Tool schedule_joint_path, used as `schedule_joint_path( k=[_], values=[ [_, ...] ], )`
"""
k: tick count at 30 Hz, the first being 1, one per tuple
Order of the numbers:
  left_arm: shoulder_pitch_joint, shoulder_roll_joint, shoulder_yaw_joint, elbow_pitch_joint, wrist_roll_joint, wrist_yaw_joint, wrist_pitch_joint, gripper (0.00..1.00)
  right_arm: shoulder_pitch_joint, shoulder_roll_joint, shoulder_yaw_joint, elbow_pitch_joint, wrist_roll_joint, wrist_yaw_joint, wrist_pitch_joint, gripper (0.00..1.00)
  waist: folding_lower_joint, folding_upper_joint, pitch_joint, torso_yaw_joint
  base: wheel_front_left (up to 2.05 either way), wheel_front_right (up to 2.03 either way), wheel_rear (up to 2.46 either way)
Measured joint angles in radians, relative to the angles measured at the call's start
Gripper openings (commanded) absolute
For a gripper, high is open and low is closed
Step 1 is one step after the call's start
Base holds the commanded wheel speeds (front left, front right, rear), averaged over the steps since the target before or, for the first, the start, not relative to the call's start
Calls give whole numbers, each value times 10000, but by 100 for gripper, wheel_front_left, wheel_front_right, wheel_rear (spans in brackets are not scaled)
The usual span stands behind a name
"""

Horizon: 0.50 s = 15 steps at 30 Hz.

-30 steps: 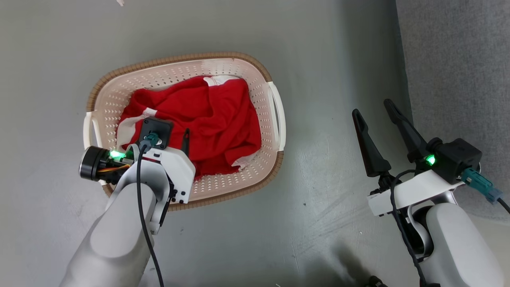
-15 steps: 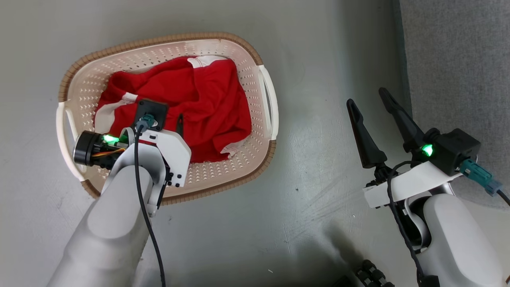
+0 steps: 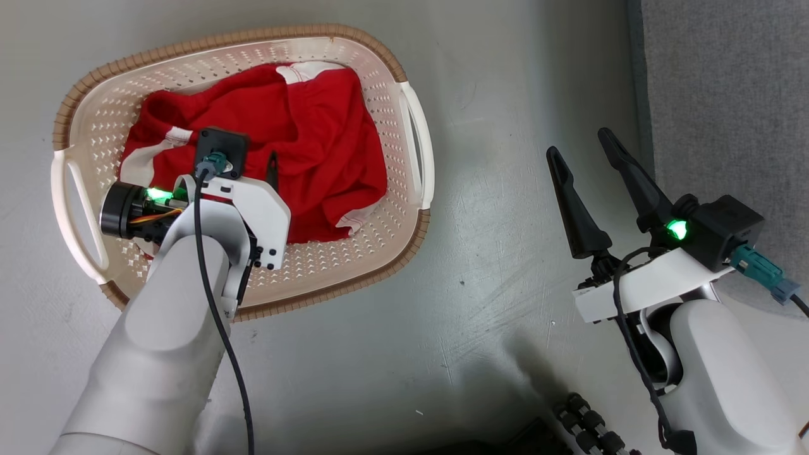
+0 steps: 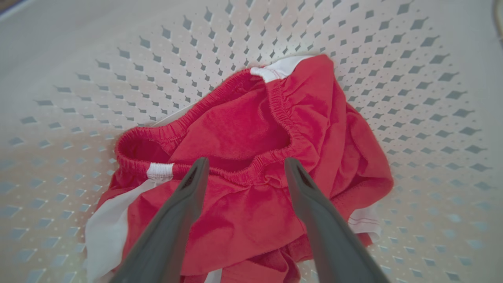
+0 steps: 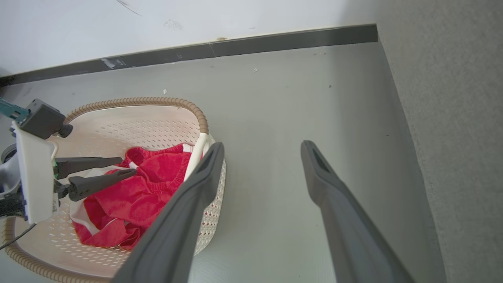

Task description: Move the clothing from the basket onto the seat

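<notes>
The clothing (image 3: pixel 316 139) is a crumpled red garment with white trim, lying in the cream perforated basket (image 3: pixel 354 265) on the floor. My left gripper (image 4: pixel 246 162) hangs open just above the garment's elastic hem, with red fabric (image 4: pixel 243 129) showing between its fingers and nothing gripped. From the right wrist view, the left gripper (image 5: pixel 125 166) points into the basket (image 5: pixel 129 122) over the clothing (image 5: pixel 145 192). My right gripper (image 3: pixel 578 142) stands open and empty over the bare floor, between the basket and the grey seat (image 3: pixel 727 95). In its own view that gripper (image 5: pixel 263 144) has the seat (image 5: pixel 452 118) on the right.
Grey floor (image 3: pixel 493 189) lies between the basket and the seat. A white wall with a dark skirting (image 5: pixel 275 41) runs behind the basket. A black ribbed part (image 3: pixel 588 423) shows at the bottom edge of the head view.
The head view has shifted and drawn closer, so the basket looks larger and further up-left. The left gripper stays open over the clothing. The right gripper has moved down a little.
</notes>
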Motion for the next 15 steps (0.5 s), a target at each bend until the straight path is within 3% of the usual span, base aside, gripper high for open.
schedule_joint_path(
  k=[15],
  values=[
    [-343, -38, 73, 849, -370, -445, -6, 100, -226, 0, -35, -71, 12, 0, 0, 100, 0, 0, 438, -47, 0, 0, 0]
  ],
)
